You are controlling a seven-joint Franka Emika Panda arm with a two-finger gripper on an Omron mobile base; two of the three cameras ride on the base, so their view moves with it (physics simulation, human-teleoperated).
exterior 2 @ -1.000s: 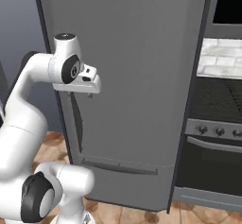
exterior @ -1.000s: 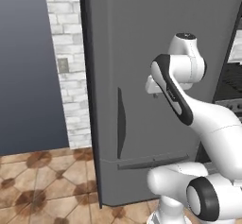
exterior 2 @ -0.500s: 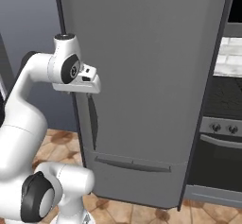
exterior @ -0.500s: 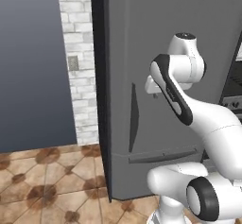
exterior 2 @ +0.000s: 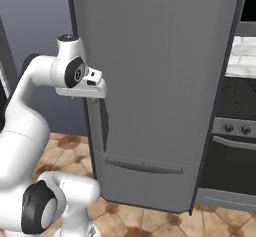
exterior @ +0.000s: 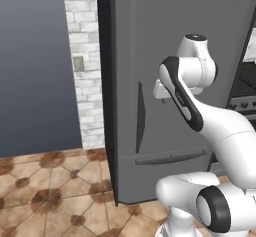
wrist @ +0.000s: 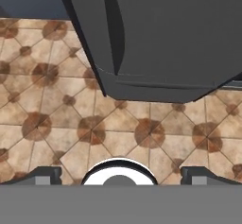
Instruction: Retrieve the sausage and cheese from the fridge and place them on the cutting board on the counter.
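Note:
The fridge (exterior: 175, 51) (exterior 2: 160, 66) stands right in front of me, a tall dark grey cabinet with its door shut. The sausage and cheese are hidden. The cutting board and counter are out of view. The door's long vertical handle (exterior: 140, 113) (exterior 2: 103, 123) (wrist: 113, 24) runs down its left side. My gripper (exterior: 162, 92) (exterior 2: 85, 88) hovers at mid height just in front of the door, close to the handle and pointing down. In the hand view the gripper (wrist: 124, 175) is open, its fingertips (wrist: 47, 173) wide apart with nothing between them, above the tiled floor.
A black oven (exterior 2: 235, 146) (exterior: 245, 86) adjoins the fridge on the right. To the left are a white brick wall (exterior: 82, 56) and a dark blue wall (exterior: 35, 66). Brown tiled floor (wrist: 71, 124) lies open in front of the fridge.
The whole scene has slid to the right in both base views, so the base has moved. The arm keeps its pose and the gripper stays open.

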